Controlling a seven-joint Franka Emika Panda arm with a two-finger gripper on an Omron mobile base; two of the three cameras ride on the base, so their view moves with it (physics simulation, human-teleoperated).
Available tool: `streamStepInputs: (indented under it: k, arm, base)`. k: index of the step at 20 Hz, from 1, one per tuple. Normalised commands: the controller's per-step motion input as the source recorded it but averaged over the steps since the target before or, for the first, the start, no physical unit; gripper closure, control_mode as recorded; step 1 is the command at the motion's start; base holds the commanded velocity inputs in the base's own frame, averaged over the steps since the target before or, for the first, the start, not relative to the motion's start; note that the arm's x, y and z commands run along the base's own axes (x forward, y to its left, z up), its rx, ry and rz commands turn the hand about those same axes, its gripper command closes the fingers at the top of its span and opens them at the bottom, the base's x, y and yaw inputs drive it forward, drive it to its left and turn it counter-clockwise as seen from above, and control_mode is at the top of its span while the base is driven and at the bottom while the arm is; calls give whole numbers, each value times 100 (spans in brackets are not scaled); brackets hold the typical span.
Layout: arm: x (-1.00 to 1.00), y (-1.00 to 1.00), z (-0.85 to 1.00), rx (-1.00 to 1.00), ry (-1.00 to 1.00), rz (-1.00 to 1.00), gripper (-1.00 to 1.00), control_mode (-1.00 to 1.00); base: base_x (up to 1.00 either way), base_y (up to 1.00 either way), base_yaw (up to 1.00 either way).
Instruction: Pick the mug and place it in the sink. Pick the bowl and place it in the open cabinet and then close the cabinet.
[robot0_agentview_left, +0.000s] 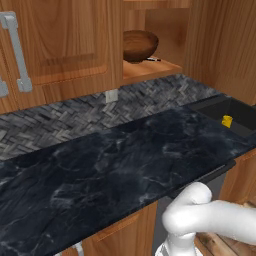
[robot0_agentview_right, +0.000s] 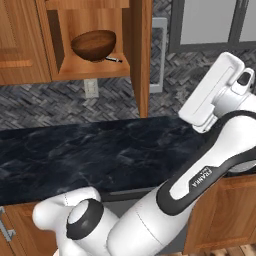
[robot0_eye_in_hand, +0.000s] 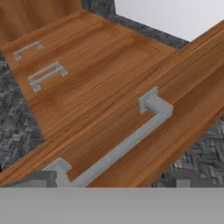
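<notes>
Resting inside the open cabinet (robot0_agentview_right: 137, 55), the bowl (robot0_agentview_right: 93, 45) sits on its shelf — the mug (robot0_agentview_left: 227, 121) lies in the sink (robot0_agentview_left: 240, 112). Close ahead in the hand view, the door's bar handle (robot0_eye_in_hand: 124, 142); jaw spacing — cannot tell.

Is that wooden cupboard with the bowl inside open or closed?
Open. The cabinet shows its shelf and the bowl inside, with its door swung out edge-on.

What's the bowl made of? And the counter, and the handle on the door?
The bowl looks like smooth reddish-brown wood with a soft sheen. The counter looks like polished black marble, going by its pale veins. The handle seems to be matte grey metal, though it could be plastic.
</notes>
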Motion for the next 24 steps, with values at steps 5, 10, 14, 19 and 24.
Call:
streamStepInputs:
  k: [5,10,14,19,24]
  arm:
    - [34,-6,-8,-1,11,14,-100,-100]
    - [12,49,0,-8,39,8,-100,-100]
    - [0,67,0,-9,37,5,-100,-100]
    - [3,39,0,-1,46,6,-100,-100]
    - [0,39,0,0,40,8,-100,-100]
  base:
    - [0,0,0]
    - [0,0,0]
    - [0,0,0]
    - [0,0,0]
    - [0,0,0]
